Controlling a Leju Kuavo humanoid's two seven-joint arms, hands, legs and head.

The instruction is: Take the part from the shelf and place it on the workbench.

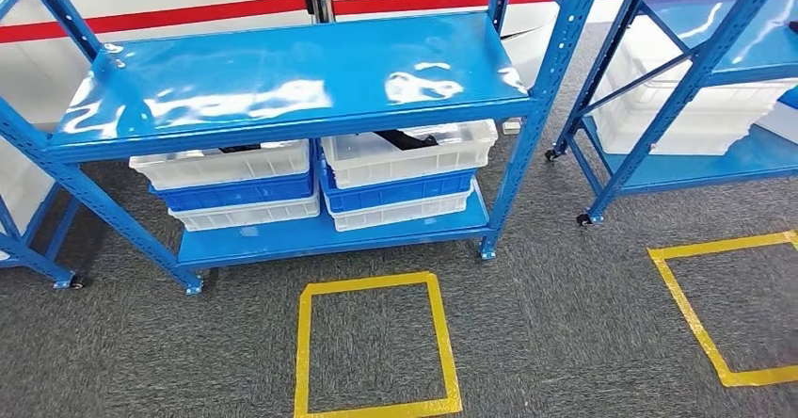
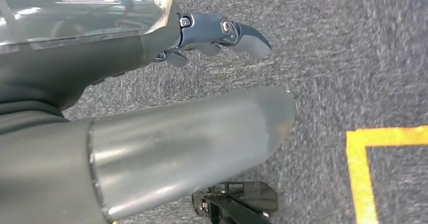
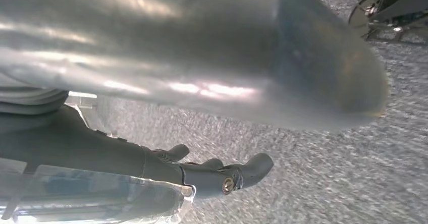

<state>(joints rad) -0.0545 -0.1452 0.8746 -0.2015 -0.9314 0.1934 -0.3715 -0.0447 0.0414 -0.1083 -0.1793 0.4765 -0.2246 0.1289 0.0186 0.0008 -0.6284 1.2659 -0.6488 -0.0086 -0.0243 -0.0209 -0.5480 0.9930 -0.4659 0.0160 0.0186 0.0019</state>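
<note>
Blue shelf on grey carpet, its glossy upper board bare; on the lower board, two stacks of white and blue bins; a dark part lies in the top white bin of the right stack. Yellow tape square on the carpet before the shelf. Left robot hand above carpet, fingers loosely apart, holding nothing; right robot hand likewise unladen, fingers slightly curled and apart.
</note>
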